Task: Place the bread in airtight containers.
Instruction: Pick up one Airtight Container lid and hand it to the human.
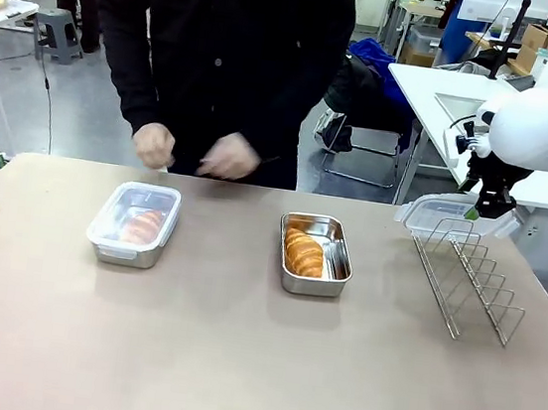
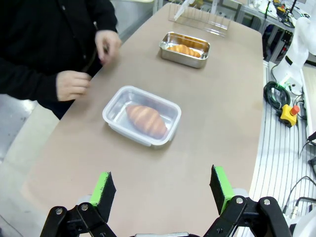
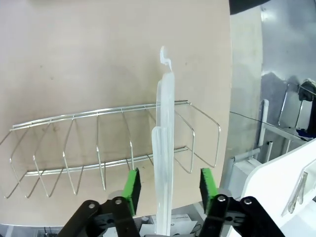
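- Landmark: wire rack (image 1: 468, 274). Right gripper (image 1: 481, 207) sits at the rack's far end, with a clear lid (image 1: 443, 211) standing on edge in the slots.
- Right wrist view: the lid (image 3: 164, 148) runs edge-on between the green pads (image 3: 132, 184), with a gap showing on both sides. Jaws look caught mid-close; can't tell if they're pinching it yet.
- Lid is upright because the rack stores it that way, so the thin edge is there to pinch.
- Well to the rack's left: open steel container (image 1: 315, 254) with a croissant (image 1: 303, 253) inside, no lid. Judgement: this lid goes there.
- Farther left: second container (image 1: 134, 222), lid on, croissant (image 1: 142, 226) visible through it.
- Left wrist view: left gripper (image 2: 163, 192) spread wide, holding nothing, above bare table (image 2: 207, 128) short of the lidded container (image 2: 142, 114).
- Front view adds the person's hands (image 1: 196, 150) apart at the far edge, touching nothing.
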Action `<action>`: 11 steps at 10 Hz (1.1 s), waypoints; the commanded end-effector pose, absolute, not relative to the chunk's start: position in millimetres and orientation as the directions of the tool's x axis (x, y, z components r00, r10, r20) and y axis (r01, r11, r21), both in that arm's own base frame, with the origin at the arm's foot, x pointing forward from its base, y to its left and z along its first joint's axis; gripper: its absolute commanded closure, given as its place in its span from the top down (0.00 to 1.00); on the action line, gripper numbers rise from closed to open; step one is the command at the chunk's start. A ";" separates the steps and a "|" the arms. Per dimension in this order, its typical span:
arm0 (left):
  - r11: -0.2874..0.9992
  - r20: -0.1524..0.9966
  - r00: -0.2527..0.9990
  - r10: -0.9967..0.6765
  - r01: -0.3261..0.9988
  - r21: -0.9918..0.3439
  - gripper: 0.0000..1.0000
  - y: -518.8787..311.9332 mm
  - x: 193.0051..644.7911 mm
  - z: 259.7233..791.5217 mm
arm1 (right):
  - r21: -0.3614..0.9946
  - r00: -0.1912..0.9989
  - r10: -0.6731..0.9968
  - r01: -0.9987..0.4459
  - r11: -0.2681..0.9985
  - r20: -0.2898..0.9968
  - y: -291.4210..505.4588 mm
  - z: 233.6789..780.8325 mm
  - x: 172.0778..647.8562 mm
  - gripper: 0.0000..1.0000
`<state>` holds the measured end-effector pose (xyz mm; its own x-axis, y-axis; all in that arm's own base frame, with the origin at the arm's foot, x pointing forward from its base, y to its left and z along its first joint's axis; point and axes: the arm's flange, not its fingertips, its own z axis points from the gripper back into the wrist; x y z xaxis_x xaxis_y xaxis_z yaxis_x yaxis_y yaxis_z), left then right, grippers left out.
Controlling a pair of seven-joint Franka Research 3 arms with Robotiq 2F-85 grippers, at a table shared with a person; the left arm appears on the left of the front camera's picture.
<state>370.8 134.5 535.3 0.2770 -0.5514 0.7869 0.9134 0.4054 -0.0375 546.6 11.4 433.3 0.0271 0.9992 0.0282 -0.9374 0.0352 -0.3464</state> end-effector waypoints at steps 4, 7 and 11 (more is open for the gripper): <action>0.396 0.807 0.253 -0.534 0.918 -0.025 1.00 133.7 370.6 536.6 | -0.353 0.044 0.998 -0.934 0.056 0.043 12.0 438.3 545.1 0.00; 0.396 0.807 0.253 -0.534 0.918 -0.025 1.00 133.7 370.6 536.6 | -0.343 0.033 0.999 -0.938 0.042 0.033 12.2 440.3 542.8 0.00; 0.396 0.807 0.253 -0.534 0.918 -0.025 1.00 133.7 370.6 536.6 | -0.359 0.109 0.992 -0.925 0.122 0.056 12.9 480.8 536.6 0.00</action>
<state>370.8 134.5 535.3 0.2767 -0.5515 0.7870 0.9135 0.4052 -0.0373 540.8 12.0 453.8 0.0631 0.9967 0.0503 -0.9332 0.0768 -0.3512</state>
